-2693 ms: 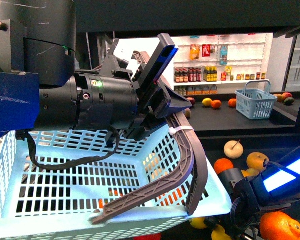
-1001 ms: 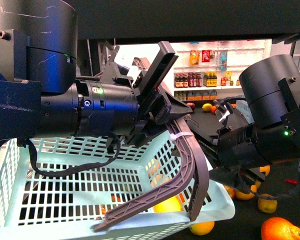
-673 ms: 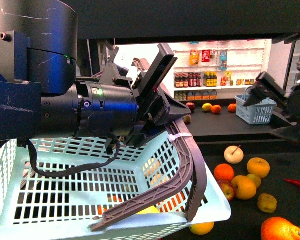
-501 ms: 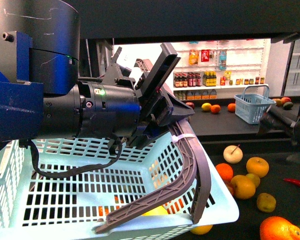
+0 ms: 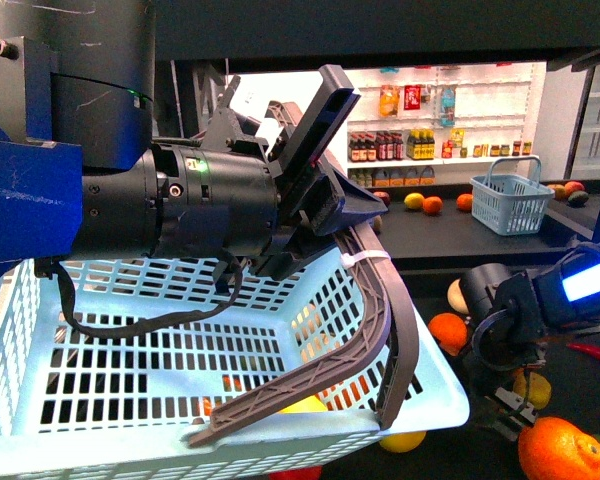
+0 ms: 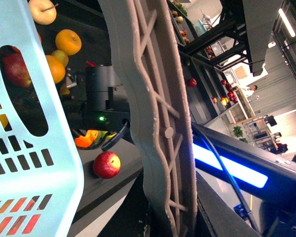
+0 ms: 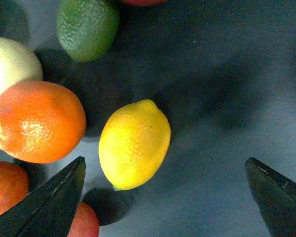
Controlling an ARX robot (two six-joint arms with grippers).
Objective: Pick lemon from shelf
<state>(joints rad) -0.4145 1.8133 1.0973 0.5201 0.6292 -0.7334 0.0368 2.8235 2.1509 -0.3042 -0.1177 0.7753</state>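
Hovering the right gripper (image 7: 164, 159) straight over the lemon (image 7: 134, 144) right now. Its fingers (image 7: 54, 197) are spread wide with the fruit sitting between them, neither one touching it. Lemon's lying on its side on the dark tray floor of the shelf (image 7: 227, 89), just beside an orange (image 7: 37, 121), with a green avocado (image 7: 89, 27) a bit further off. On my front cam the left gripper (image 5: 345, 215) looks clamped on the grey handle (image 5: 385, 310) of the pale blue basket (image 5: 180, 340), holding it up off the shelf.
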